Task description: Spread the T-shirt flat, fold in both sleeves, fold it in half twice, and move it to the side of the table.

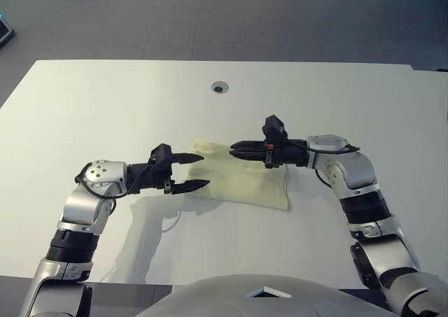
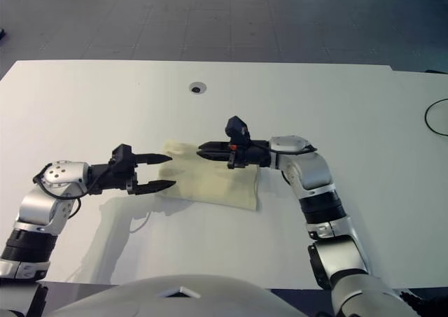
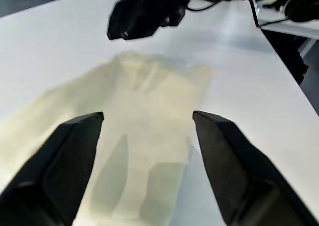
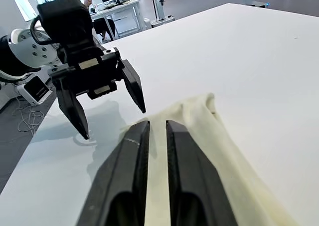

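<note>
1. The T-shirt (image 1: 241, 180) lies in the middle of the table (image 1: 105, 100) as a small, pale, thick rectangle. By the look of it the folding is done, and the move to the side is what's left.
2. The left gripper (image 1: 204, 171) sits right at the shirt's left edge with its fingers spread wide. One fingertip is over the far-left corner and the other is at the near-left edge. In the left wrist view both fingers (image 3: 65, 166) frame the cloth with nothing between them. That looks like a line-up for a bite on this edge.
3. The right gripper (image 1: 234, 150) pokes in from the other side, over the far part of the shirt, tip pointing at its partner. Its fingers (image 4: 132, 156) are drawn almost together with only a sliver of gap and no cloth caught. Closed like that, it seems better suited to pressing or nudging the stack than to lifting it.
4. Further out, a small round hole (image 1: 220, 87) sits in the tabletop, well apart from the action.
5. The risk is that a one-sided pull lets the layers slide open.
</note>
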Robot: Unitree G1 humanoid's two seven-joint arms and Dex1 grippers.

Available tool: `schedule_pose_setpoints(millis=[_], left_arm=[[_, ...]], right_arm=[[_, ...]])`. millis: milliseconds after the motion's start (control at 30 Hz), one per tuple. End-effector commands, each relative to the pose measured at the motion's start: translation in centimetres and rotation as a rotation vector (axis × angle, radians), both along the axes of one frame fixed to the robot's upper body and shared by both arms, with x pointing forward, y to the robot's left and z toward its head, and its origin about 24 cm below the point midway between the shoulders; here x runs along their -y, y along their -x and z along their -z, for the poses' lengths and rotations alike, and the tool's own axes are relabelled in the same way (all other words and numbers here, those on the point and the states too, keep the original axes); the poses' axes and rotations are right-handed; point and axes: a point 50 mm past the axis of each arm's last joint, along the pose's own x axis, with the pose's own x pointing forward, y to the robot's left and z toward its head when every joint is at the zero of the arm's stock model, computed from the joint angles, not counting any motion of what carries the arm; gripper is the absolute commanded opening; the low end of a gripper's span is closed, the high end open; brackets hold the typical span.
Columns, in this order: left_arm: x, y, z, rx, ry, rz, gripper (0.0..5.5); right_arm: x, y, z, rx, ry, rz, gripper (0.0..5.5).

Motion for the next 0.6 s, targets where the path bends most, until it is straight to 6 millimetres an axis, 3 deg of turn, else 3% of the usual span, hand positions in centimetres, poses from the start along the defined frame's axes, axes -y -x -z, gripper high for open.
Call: schedule_pose_setpoints(millis=[33,267,467,600], left_arm=[[0.1,0.3,0.3,0.013,-0.031,0.022,2.50],[0.0,0.7,1.1,0.004,-0.066,0.023,1.21],[-0.4,0.2,4.6,-0.042,-0.236,0.018,0.15],[-1.0,-0.1,5.8,-0.092,-0.274,-0.012,0.04]], right_arm=[[-1.9,-0.8,1.0,-0.052,0.000,-0.006,0.00],[-4.5,-3.5,3.8,-0.108,0.044,0.073,0.00],[-2.6,-5.6,5.8,-0.141,0.087,0.226,0.00],[-1.0,-5.7,6.9,-0.183,0.105,0.281,0.00]])
